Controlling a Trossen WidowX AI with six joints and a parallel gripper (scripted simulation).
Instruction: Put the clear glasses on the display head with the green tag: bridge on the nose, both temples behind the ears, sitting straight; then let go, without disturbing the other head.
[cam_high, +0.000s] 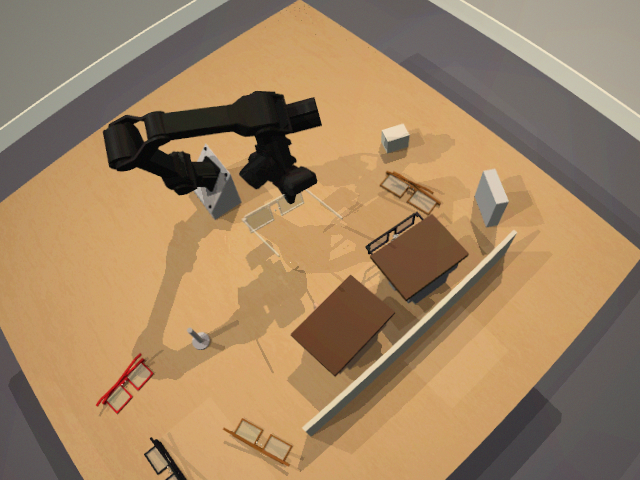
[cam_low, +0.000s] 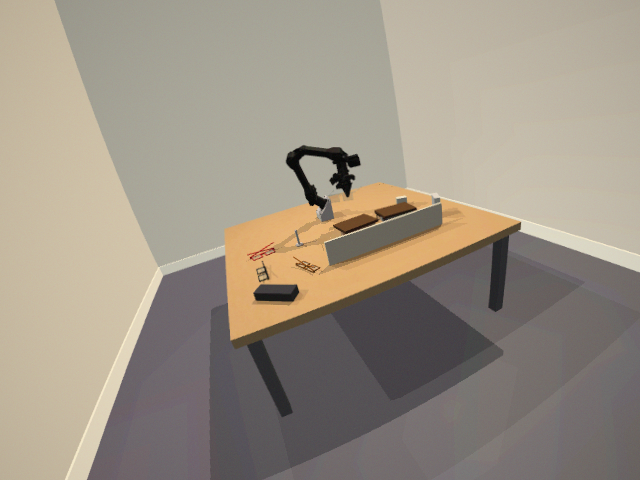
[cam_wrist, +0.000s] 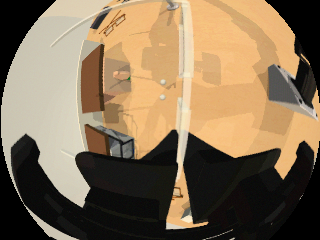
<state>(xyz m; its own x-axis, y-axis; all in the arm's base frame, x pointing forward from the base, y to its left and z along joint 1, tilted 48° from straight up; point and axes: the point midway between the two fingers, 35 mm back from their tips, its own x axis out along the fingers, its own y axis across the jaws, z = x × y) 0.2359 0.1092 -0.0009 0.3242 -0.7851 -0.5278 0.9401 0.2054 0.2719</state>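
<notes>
My gripper (cam_high: 290, 198) (cam_low: 345, 193) (cam_wrist: 177, 134) is shut on the clear glasses (cam_high: 257, 220) (cam_wrist: 184, 87) at one lens end and holds them in the air near the arm's base. Their temples stretch out toward the middle of the table. Two brown panels (cam_high: 343, 322) (cam_high: 418, 255) cover the display heads from above, so the heads are hidden in the top and exterior views. In the wrist view a small green mark (cam_wrist: 119, 75) shows beside the upper brown panel (cam_wrist: 94, 83). Black glasses (cam_high: 388, 235) (cam_wrist: 118, 144) sit at the edge of the other panel.
A long white wall (cam_high: 413, 330) stands behind the panels. Two grey blocks (cam_high: 395, 136) (cam_high: 491, 197), brown glasses (cam_high: 410, 192) (cam_high: 263, 441), red glasses (cam_high: 126, 384), black glasses (cam_high: 160, 459), a small peg stand (cam_high: 199, 338) and a black box (cam_low: 275, 292) lie on the table.
</notes>
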